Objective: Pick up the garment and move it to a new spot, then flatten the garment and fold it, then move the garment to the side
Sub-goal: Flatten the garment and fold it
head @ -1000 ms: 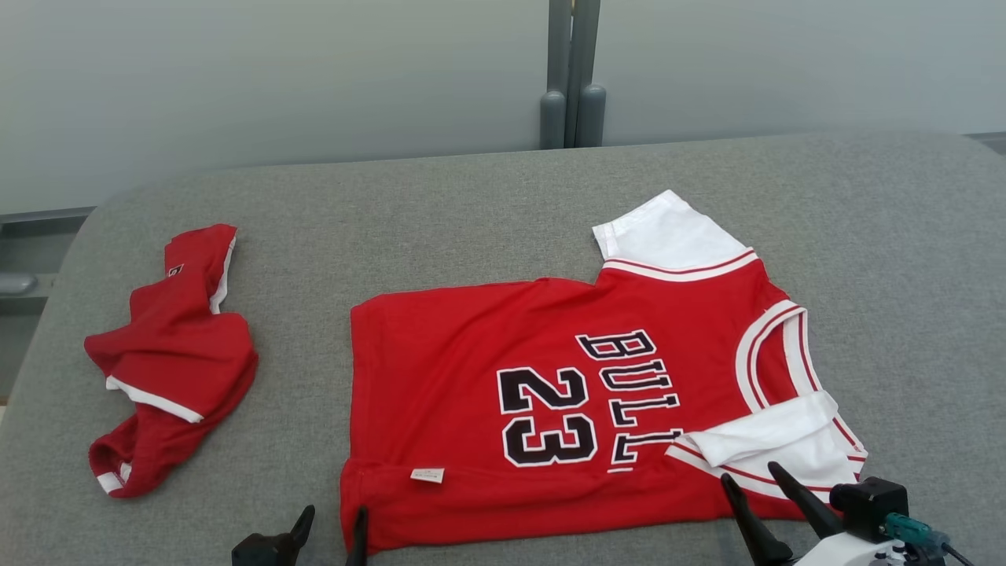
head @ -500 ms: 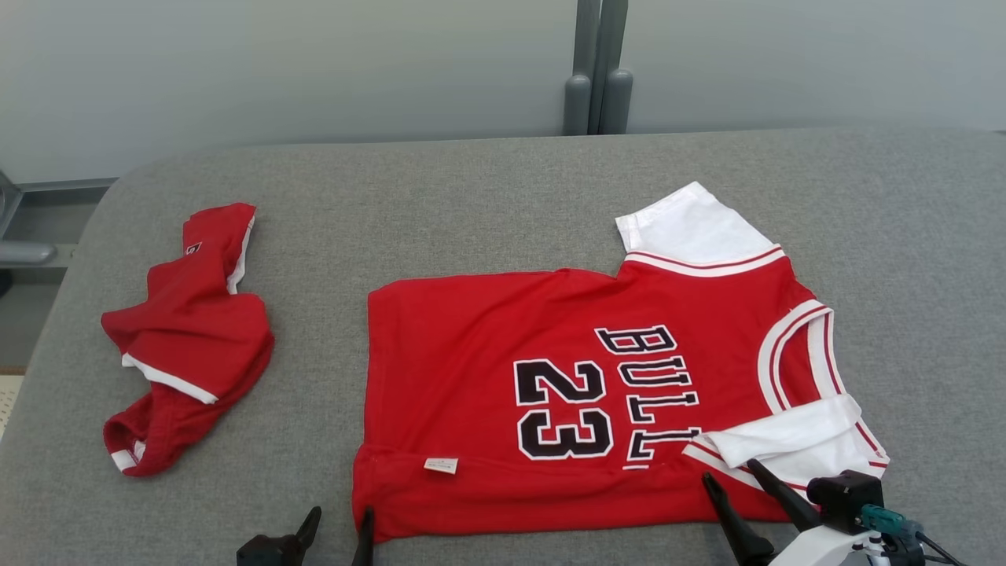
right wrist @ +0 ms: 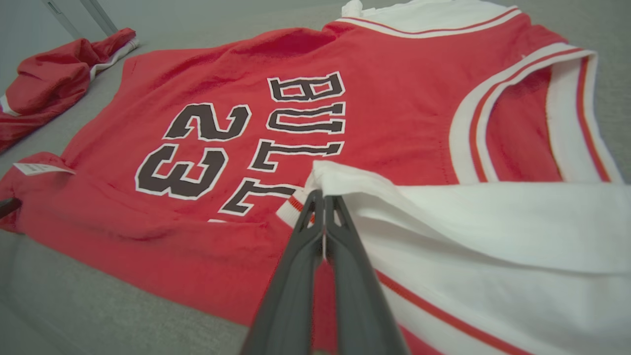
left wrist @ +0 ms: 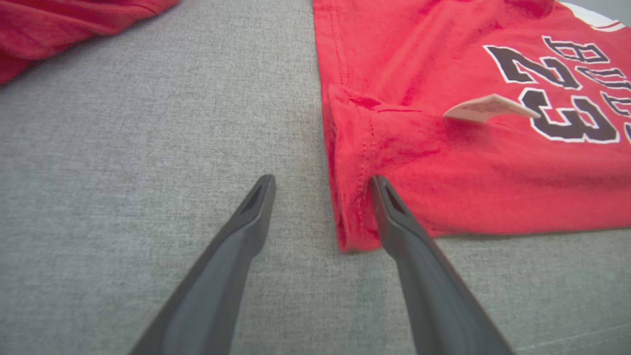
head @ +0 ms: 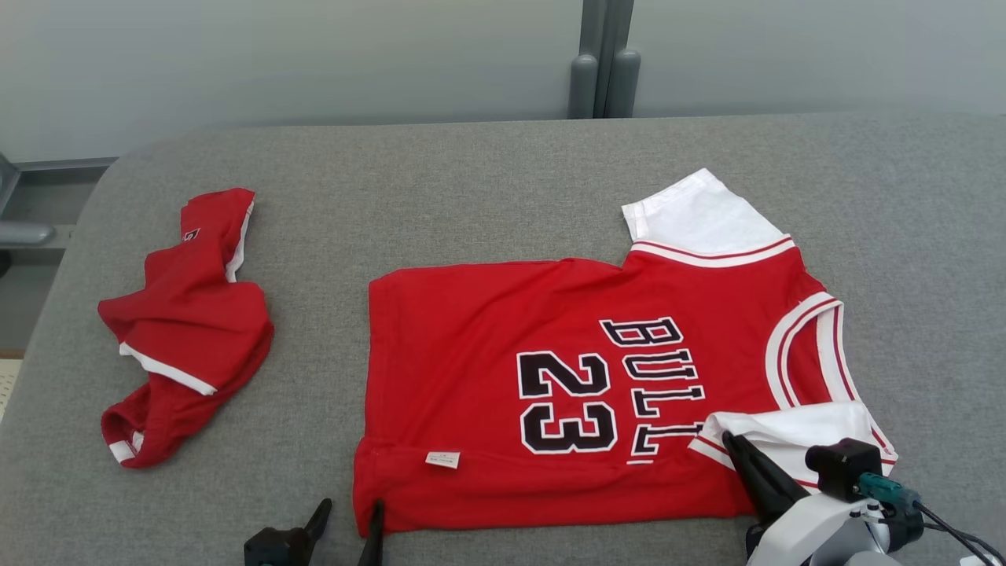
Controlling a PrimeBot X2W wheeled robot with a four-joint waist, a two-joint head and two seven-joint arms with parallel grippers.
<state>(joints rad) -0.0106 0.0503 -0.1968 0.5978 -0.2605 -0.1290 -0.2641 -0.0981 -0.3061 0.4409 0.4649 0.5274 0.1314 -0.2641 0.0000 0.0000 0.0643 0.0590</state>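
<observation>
Pinching: right gripper (right wrist: 323, 196) clenched on the folded-over white sleeve (right wrist: 468, 231), at its edge beside the lettering.
Jersey (head: 503, 354): flat, print up, on the grey padded surface (head: 471, 181), collar toward the robot's right.
Left gripper (left wrist: 321, 181): fingers spread (straddling the hem), one tip over the jersey's near left corner, the other over bare surface.
Other red garment (head: 185, 330): crumpled, well apart to the left.

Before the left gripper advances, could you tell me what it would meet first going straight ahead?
Most likely the hemmed corner of the red jersey: the open left gripper straddles that edge, one finger over the grey surface, the other at the cloth. Its height above the cloth is unclear.
</observation>
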